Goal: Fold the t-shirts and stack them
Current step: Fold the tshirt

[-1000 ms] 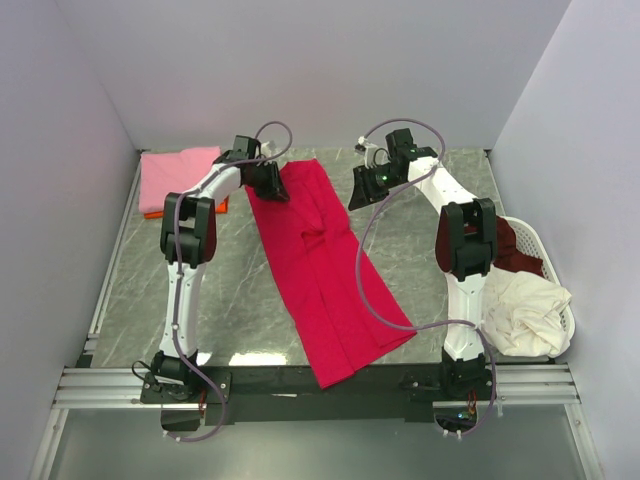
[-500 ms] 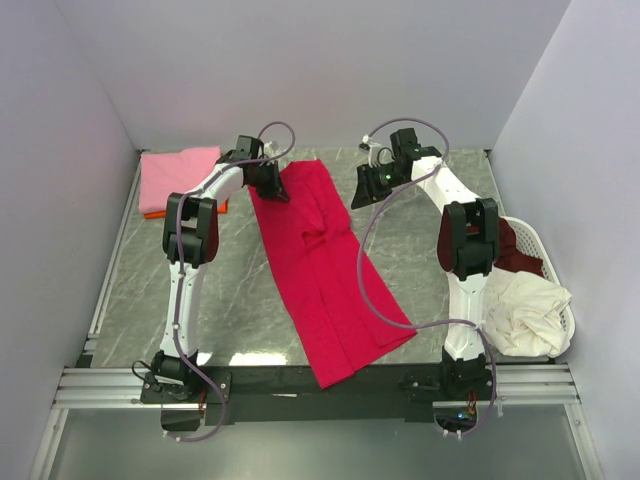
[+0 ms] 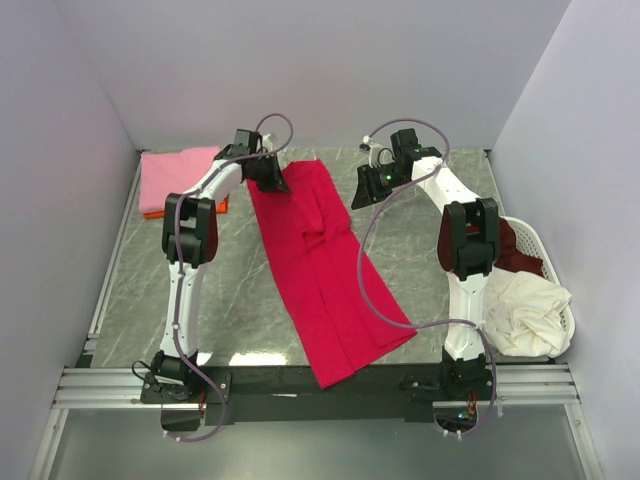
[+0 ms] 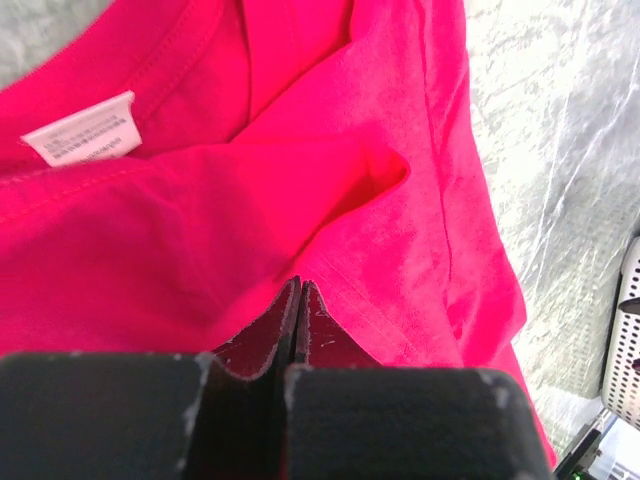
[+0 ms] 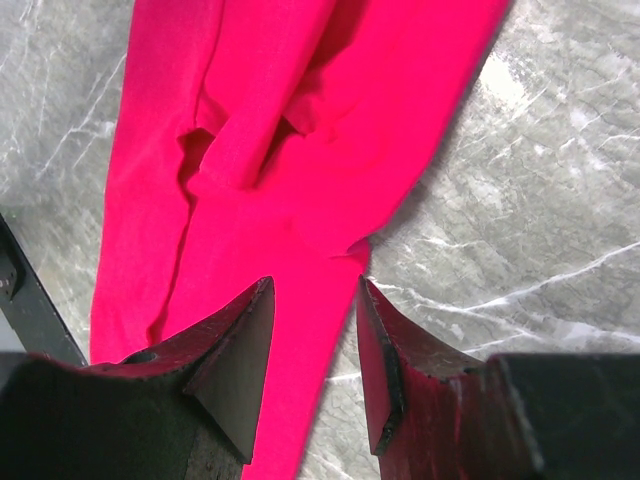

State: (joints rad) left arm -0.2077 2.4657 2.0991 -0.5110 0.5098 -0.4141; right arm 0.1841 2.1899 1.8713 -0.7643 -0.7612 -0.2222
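Note:
A crimson red t-shirt (image 3: 320, 260) lies spread lengthwise down the middle of the table, reaching the near edge. In the left wrist view its white neck label (image 4: 82, 140) shows at the upper left. My left gripper (image 3: 272, 178) is at the shirt's far left corner, and its jaws are pressed together just above the fabric (image 4: 400, 260), with no cloth seen between them. My right gripper (image 3: 362, 190) is open and hovers beside the shirt's far right edge. In the right wrist view (image 5: 315, 290) that edge runs between the fingers.
A folded pink shirt (image 3: 178, 178) lies on an orange one (image 3: 155, 213) at the far left corner. A white basket (image 3: 566, 303) at the right edge holds a cream shirt (image 3: 525, 310) and a maroon one (image 3: 515, 250). Walls enclose the table.
My left gripper has moved a little toward the back wall. My right gripper has shifted slightly back and to the right. The red shirt lies as before.

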